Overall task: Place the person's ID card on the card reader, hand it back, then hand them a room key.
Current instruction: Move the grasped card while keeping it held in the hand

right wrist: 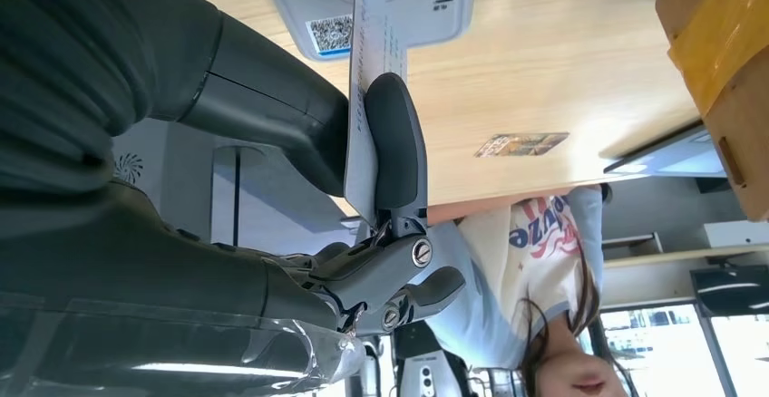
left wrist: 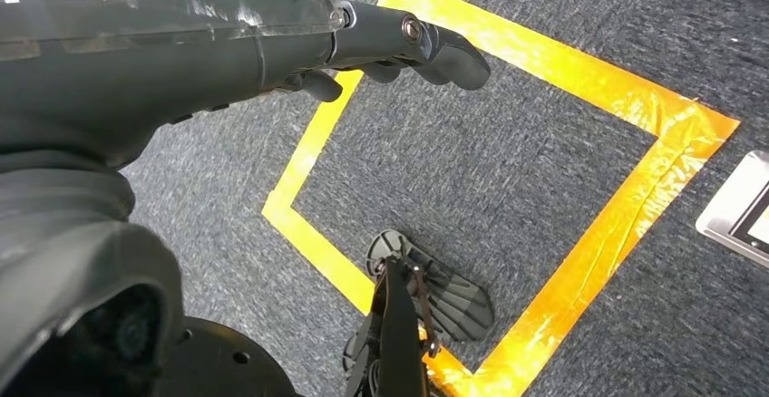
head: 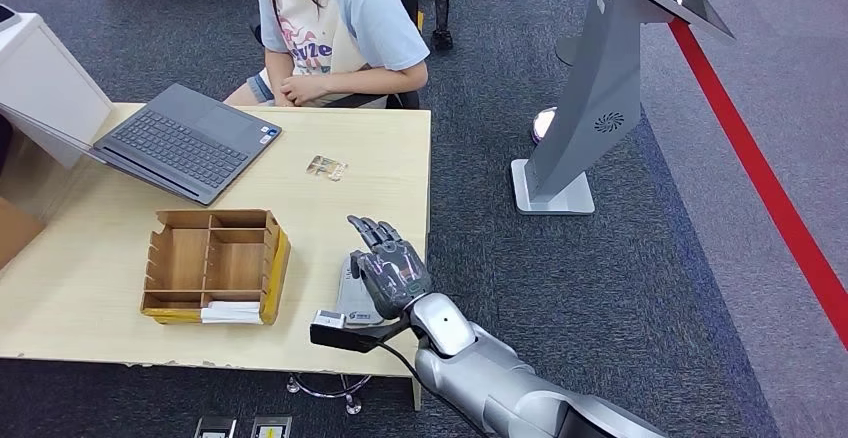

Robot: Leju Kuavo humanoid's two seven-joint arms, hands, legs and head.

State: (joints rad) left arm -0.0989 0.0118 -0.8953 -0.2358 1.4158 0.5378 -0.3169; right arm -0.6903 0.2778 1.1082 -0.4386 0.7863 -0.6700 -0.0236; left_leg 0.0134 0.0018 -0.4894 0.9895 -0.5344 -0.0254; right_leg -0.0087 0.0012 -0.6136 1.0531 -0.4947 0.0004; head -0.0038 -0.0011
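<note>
Our right hand point(head: 392, 270) pinches the ID card point(right wrist: 370, 98) between thumb and fingers, just above the reader point(head: 358, 298). Left hand point(left wrist: 399, 48) hangs empty, fingers extended. We'd best lower it flat, square on the reader, grip firm.

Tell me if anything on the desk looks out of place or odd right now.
Nothing looks spilled or damaged. The one loose item is a small card lying askew on the bare table in front of the person. The right robot hand pinches the ID card over the card reader.
</note>
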